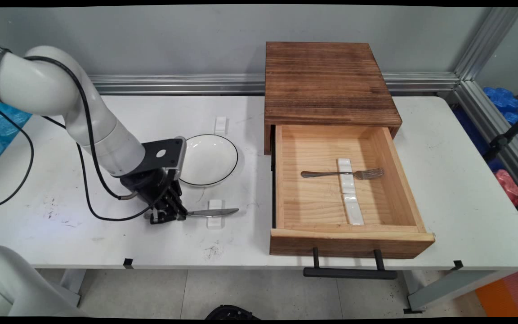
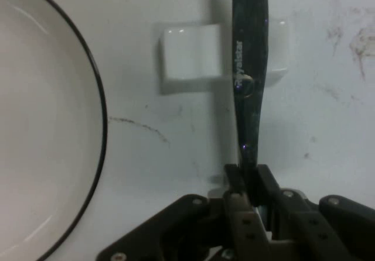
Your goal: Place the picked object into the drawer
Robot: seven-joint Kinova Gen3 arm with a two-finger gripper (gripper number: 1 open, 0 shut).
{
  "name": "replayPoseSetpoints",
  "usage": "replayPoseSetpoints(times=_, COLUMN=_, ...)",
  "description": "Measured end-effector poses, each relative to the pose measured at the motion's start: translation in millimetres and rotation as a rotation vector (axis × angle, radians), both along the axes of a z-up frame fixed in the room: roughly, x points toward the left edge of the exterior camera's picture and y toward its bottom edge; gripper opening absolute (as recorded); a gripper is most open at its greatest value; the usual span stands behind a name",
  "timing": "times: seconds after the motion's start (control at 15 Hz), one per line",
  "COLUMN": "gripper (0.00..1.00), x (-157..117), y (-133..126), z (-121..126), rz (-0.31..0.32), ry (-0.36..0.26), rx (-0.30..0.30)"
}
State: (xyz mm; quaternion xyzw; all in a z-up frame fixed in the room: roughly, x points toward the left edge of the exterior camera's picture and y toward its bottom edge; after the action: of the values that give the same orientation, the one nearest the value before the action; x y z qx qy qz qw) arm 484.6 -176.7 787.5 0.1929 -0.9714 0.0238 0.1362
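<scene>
White tabletop (image 1: 466, 189), grey wall behind. We see the black two-finger gripper (image 1: 169, 218) clamped on the handle of a slim steel knife (image 1: 212, 212), blade across a small white ceramic rest (image 1: 215, 214), at 6 o'clock of the white black-rimmed plate (image 1: 209, 159). Stiff, light, slick; handle hold suits.

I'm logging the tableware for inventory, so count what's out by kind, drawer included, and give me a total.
Knives: 1, the knife in the gripper.
Forks: 1, the fork in the drawer.
Plates: 1, the plate.
White rests: 4.
Total: 7.
</scene>
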Motion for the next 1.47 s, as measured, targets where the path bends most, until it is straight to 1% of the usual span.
replayPoseSetpoints(times=0.4, gripper=0.00, x=-1, y=-3, z=29, rz=0.004, ry=0.011, rx=-0.004)
replayPoseSetpoints(times=0.8, gripper=0.00, x=-2, y=-10, z=67, rz=0.022, ry=0.007, rx=-0.013)
replayPoseSetpoints(times=1.13, gripper=0.00, x=-12, y=-22, z=98, rz=0.032, ry=0.017, rx=-0.029)
replayPoseSetpoints(times=1.47, gripper=0.00, x=-29, y=-37, z=131, rz=0.037, ry=0.038, rx=-0.046)
